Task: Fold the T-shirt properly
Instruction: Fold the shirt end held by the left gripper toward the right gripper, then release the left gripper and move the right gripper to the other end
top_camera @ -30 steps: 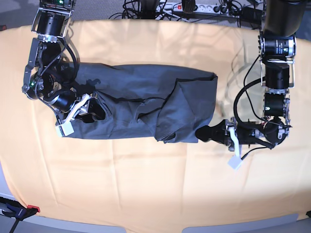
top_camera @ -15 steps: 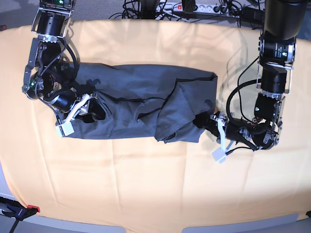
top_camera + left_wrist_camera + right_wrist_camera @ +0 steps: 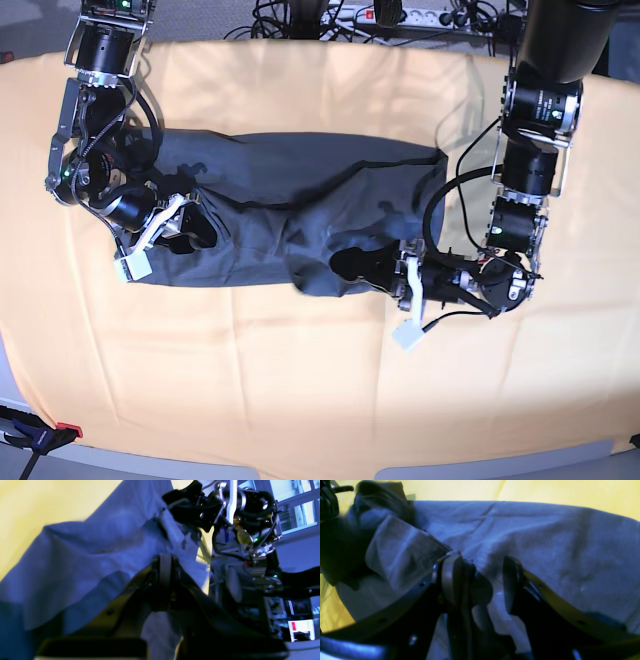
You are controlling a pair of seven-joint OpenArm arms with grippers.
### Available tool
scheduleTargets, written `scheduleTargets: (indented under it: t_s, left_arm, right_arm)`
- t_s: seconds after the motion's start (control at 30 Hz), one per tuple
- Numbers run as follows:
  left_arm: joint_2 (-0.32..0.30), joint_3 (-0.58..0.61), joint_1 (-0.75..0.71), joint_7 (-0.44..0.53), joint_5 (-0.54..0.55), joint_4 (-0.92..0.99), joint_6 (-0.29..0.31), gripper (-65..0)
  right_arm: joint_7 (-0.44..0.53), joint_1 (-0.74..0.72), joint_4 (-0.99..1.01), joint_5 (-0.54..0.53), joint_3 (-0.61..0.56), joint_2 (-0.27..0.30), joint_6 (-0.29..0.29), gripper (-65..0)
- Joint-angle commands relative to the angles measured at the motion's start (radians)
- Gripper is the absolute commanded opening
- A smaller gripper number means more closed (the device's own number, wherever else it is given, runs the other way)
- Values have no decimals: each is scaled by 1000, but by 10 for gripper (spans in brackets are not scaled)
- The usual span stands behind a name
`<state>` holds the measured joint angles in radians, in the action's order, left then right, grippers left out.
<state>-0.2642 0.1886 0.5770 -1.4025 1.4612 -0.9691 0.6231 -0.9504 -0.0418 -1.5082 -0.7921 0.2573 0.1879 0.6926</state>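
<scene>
place: lab | evidence: power strip point(image 3: 400, 15), tangled cables point(image 3: 290, 15), clamp point(image 3: 35, 436)

The left arm reaches down from the far right of the base view, bends at the wrist and points its gripper point(image 3: 350, 265) leftward, low over the near middle. Its jaws are pressed together, pads meeting flat point(image 3: 165, 580). The right arm hangs from the far left corner, elbow bent, its gripper point(image 3: 185, 228) aimed rightward. Its fingers point(image 3: 451, 580) stand parted with a clear gap between them.
</scene>
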Motion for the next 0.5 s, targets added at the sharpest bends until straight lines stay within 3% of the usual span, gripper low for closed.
scheduleTargets:
  t_s: [0.0,0.17,0.33,0.47]
  left_arm:
    - [9,-6,33,6,22,-16,2,-650]
    - [30,-6,41,6,22,-18,2,-650]
    - [-21,-8,79,6,11,-18,35,-650]
    - [-38,-7,84,6,-182,-18,43,-650]
  right_arm:
    - [24,-19,-13,-21,4,10,6,-357]
    - [24,-19,-13,-18,4,10,6,-357]
    - [23,-19,-13,-24,4,10,6,-357]
    - [-43,-47,-27,-175,5,13,6,-357]
